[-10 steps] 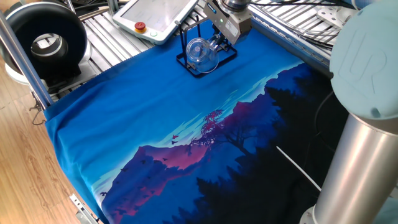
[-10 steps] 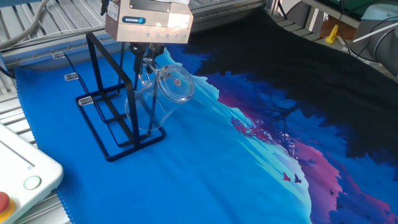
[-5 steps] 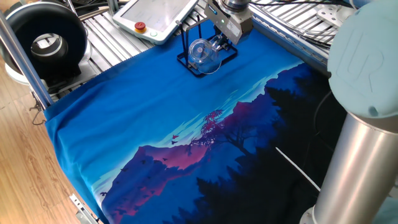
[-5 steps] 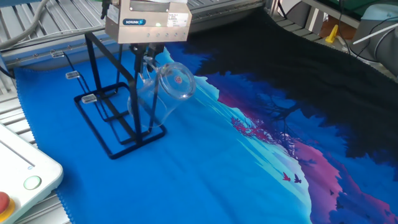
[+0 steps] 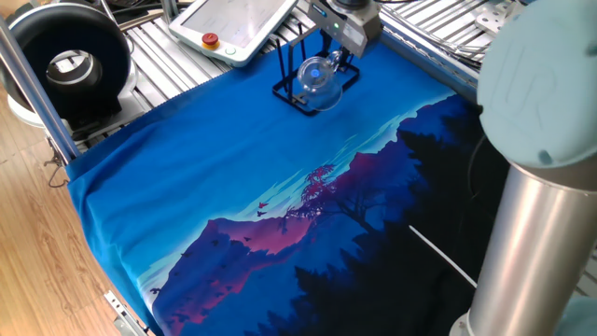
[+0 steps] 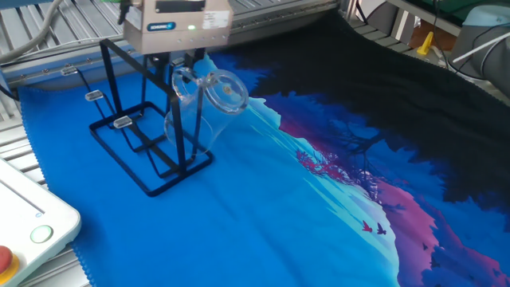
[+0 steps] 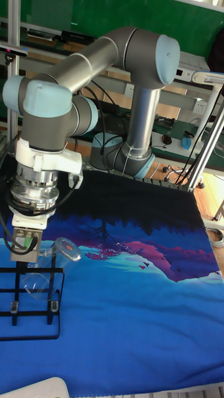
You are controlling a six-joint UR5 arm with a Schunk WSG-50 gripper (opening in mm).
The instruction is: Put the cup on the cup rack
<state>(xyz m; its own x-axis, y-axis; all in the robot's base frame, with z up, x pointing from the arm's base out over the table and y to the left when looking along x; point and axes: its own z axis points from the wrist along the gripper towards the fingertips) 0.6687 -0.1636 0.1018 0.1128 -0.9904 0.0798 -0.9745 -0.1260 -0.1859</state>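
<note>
Your gripper (image 6: 182, 67), now partly open, has shifted the rack (image 6: 135, 131) sideways. Expect the peg target to have moved.

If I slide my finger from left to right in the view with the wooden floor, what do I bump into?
Round black drum with a silver middle → white tablet with a red button → black wire cup rack → big grey robot arm column.

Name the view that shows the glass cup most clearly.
The other fixed view: the cup is close, tilted against the cup rack. One fixed view shows it small and far; the tall fixed view shows it faintly below the end effector.
</note>
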